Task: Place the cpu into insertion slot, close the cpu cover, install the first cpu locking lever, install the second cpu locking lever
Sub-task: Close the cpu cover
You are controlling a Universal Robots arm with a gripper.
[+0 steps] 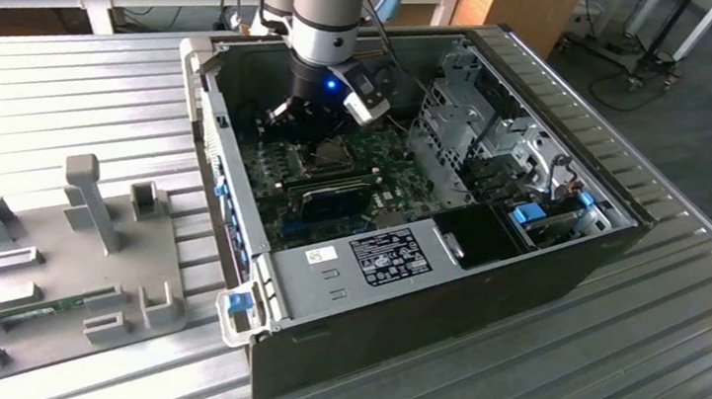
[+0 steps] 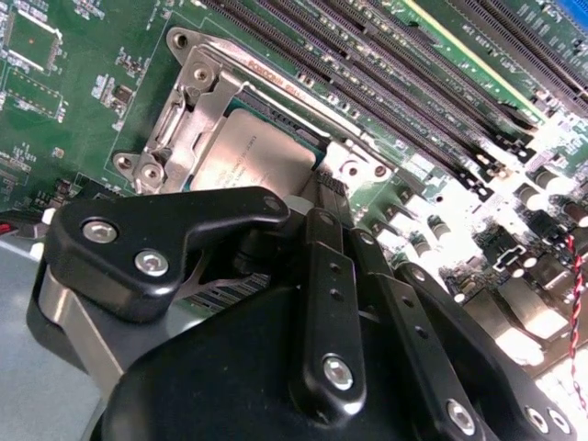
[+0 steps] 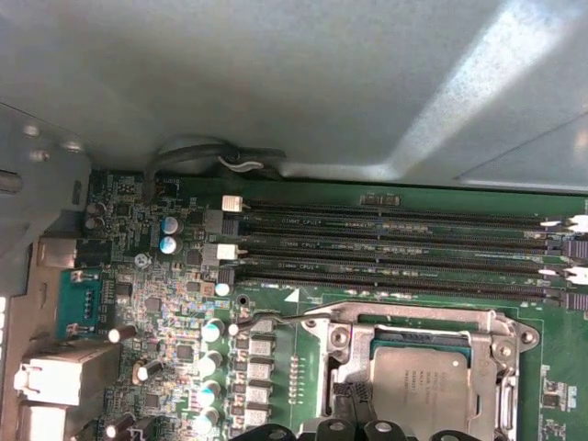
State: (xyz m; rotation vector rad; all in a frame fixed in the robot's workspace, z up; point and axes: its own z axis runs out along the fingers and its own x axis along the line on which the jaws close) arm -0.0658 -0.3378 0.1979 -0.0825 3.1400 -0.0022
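The cpu [image 2: 257, 152] [image 3: 424, 386] lies flat in the insertion slot [image 1: 331, 160] on the green board inside the open computer case. The silver cpu cover [image 2: 196, 108] [image 3: 415, 322] lies down over it, and the chip's pale top shows through the cut-out. My gripper [image 2: 329, 188] [image 3: 352, 397] [image 1: 295, 124] is shut with nothing held. Its tips sit low at one edge of the socket frame, next to the cpu. A thin metal lever [image 3: 276, 322] runs along the socket's side; I cannot tell whether it is latched.
Long black memory slots [image 3: 395, 248] [image 2: 413, 83] run right beside the socket. The case's grey wall [image 3: 276, 83] rises close behind them. A drive cage [image 1: 471, 112] stands on the exterior view's right. A grey fixture plate [image 1: 72, 259] lies outside the case.
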